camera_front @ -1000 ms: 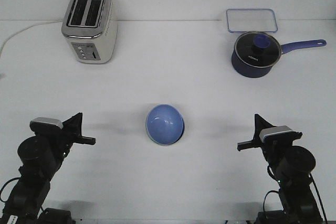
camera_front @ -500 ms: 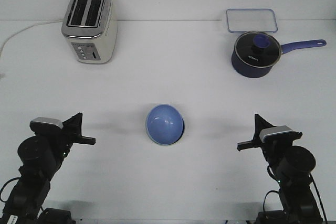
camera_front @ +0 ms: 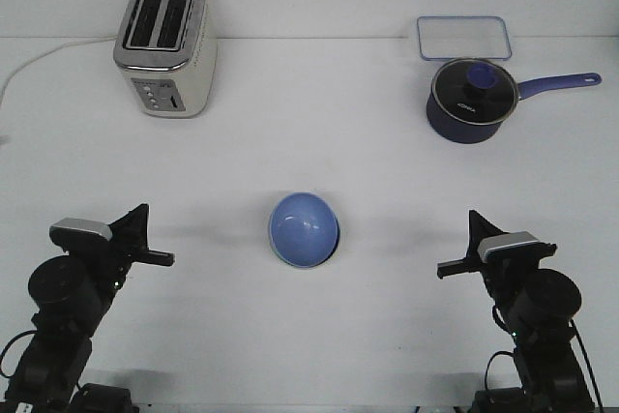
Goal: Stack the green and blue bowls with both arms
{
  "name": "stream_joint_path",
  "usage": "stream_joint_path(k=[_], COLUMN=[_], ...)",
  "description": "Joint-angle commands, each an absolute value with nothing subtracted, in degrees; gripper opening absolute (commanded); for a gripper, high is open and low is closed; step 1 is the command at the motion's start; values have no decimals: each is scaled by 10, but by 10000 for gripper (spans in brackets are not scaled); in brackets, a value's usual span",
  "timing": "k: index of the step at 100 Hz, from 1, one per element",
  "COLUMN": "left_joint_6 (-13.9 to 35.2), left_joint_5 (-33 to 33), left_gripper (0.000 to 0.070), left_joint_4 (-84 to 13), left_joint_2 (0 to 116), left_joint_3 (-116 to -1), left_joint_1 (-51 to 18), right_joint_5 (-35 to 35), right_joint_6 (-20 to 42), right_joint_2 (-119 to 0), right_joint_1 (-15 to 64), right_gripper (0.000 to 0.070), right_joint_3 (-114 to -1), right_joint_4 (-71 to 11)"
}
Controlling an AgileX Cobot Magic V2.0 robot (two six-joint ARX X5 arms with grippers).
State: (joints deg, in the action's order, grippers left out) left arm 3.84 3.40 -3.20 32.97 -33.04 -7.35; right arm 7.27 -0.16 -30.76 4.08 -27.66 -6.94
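Toaster (camera_front: 164, 47) stood at the tabletop's (camera_front: 319, 132) 10 o'clock, cord trailing left. Left end effector (camera_front: 147, 239), empty, jaw closed, sat at 8 o'clock. Blue bowl (camera_front: 304, 229) rested centre, opening upward, round, no long axis; a pale rim beneath it, the green bowl not clearly discernible. It lay well apart from both effectors, midway between. Clear container (camera_front: 464, 38) and saucepan (camera_front: 468, 100) occupied 2 o'clock, handle pointing right. Right end effector (camera_front: 456, 244), empty, closed, at 4 o'clock.

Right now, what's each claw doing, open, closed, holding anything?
Left claw: holds nothing; closed.
Right claw: holds nothing; closed.
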Motion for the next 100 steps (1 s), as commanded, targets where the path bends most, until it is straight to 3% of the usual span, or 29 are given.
stream_joint_path(k=[1, 23, 60, 100], left_joint_6=[30, 30, 31, 46], left_joint_5=[34, 34, 34, 34], left_gripper=[10, 10, 10, 10], left_joint_4=[-2, 100, 88, 106], left_joint_2=[312, 222, 59, 2], left_joint_3=[-311, -199, -71, -15], left_joint_1=[-74, -74, -46, -24], right_joint_5=[70, 70, 70, 70], right_joint_6=[2, 2, 2, 2], right_joint_2=[-308, -308, -308, -308], right_joint_1=[41, 42, 42, 42], right_gripper=[1, 1, 1, 1], right_joint_3=[-277, -277, -277, -277], right_joint_4=[-60, -60, -60, -60])
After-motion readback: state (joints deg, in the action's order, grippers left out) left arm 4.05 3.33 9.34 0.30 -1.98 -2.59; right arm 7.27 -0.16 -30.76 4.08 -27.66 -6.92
